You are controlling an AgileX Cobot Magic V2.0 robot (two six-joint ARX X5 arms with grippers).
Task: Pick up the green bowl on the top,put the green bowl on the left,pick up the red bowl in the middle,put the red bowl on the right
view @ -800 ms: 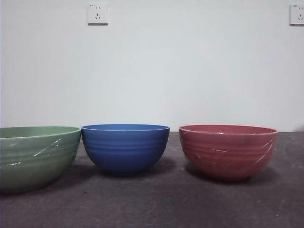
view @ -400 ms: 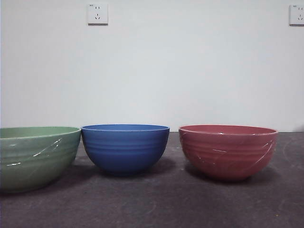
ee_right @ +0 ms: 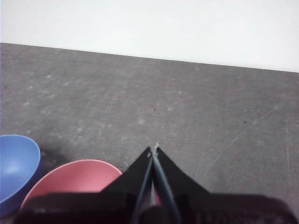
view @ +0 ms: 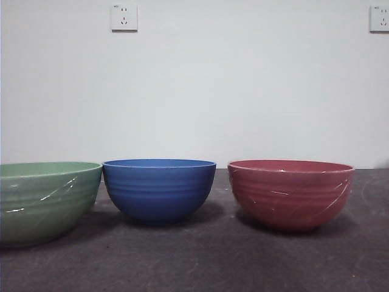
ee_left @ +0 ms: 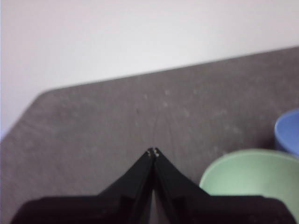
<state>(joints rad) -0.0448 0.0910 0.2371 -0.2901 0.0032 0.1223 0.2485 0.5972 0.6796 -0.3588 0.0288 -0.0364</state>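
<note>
My left gripper (ee_left: pixel 153 152), jaws pressed together and holding nothing, hung above the table (view: pixel 200 261) beside the green bowl (view: pixel 45 201); my right gripper (ee_right: pixel 154 148), likewise closed and empty, hung just by the red bowl (view: pixel 290 193). Green bowl stood at the left of the row, blue bowl (view: pixel 159 190) in the middle, red bowl at the right, each upright and apart from its neighbours. Judged: both placements done, nothing stacked; next move called only for keeping both arms clear.
</note>
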